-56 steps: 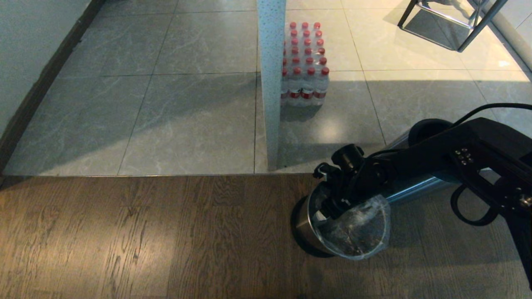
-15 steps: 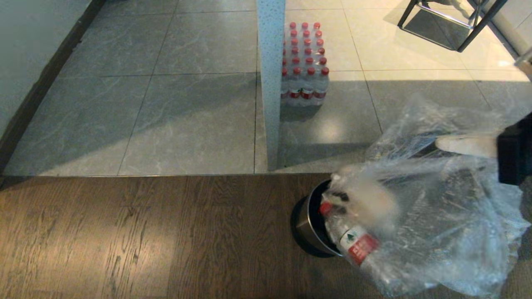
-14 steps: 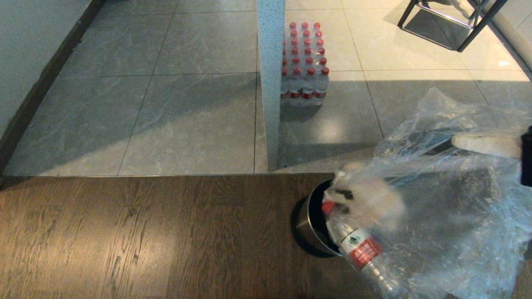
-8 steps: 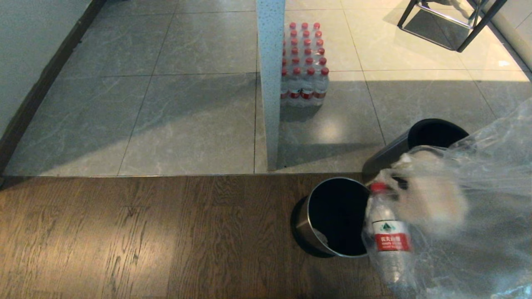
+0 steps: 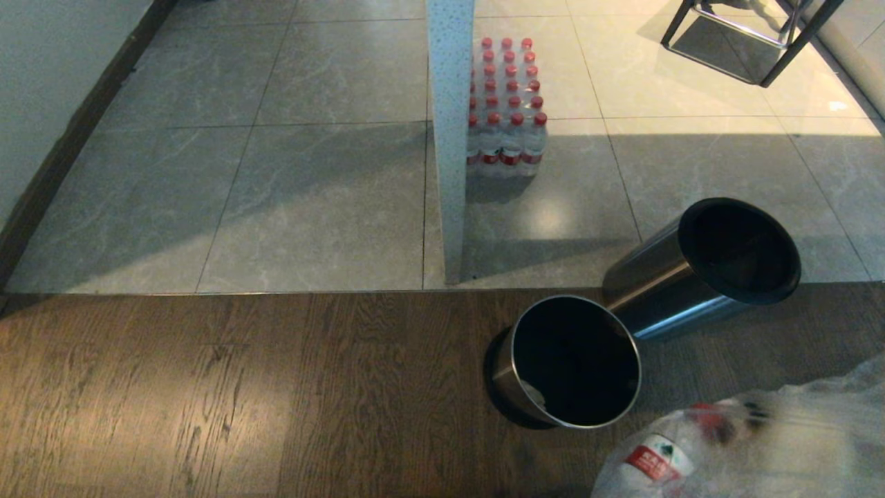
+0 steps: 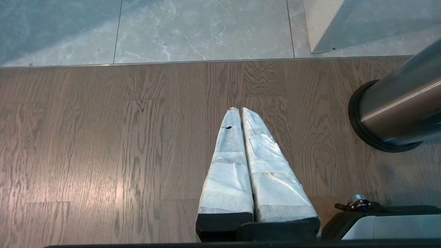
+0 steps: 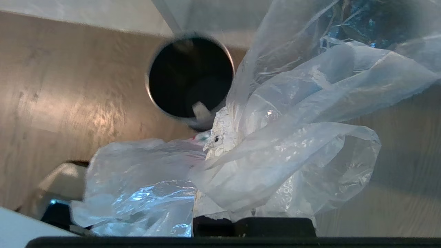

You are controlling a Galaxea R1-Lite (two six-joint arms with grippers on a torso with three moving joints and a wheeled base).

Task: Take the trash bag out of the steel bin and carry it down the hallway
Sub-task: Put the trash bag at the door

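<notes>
The dark wood-plank floor (image 5: 242,387) filled the near half of the head view and met the grey-beige tiled hallway (image 5: 311,200) along a straight seam, with a speckled white post (image 5: 451,138) rising at that seam and a shrink-wrapped pack of red-capped bottles (image 5: 508,104) standing on the tiles just behind it. The steel bin (image 5: 570,360) stood upright on the planks close to the seam, its long axis vertical and its open mouth facing up, dark inside with a small pale scrap low on the inner wall. A second, taller steel cylinder (image 5: 698,266) with a black rim stood touching or just beside it, on the tile side. The trash bag (image 5: 747,449) was out of the bin, bunched and crinkled at the near right of the planks, beside the bin's rim; a plastic bottle with a red label (image 5: 650,462) lay slantwise inside it. In the right wrist view the right gripper (image 7: 220,144) had its white-wrapped fingers pressed together on a fold of the bag, which billowed around them above the bin. The left gripper (image 6: 239,112) hung over bare planks well to the bin's left, pointing towards the seam, its two wrapped fingers (image 6: 227,172) pressed together on nothing.
</notes>
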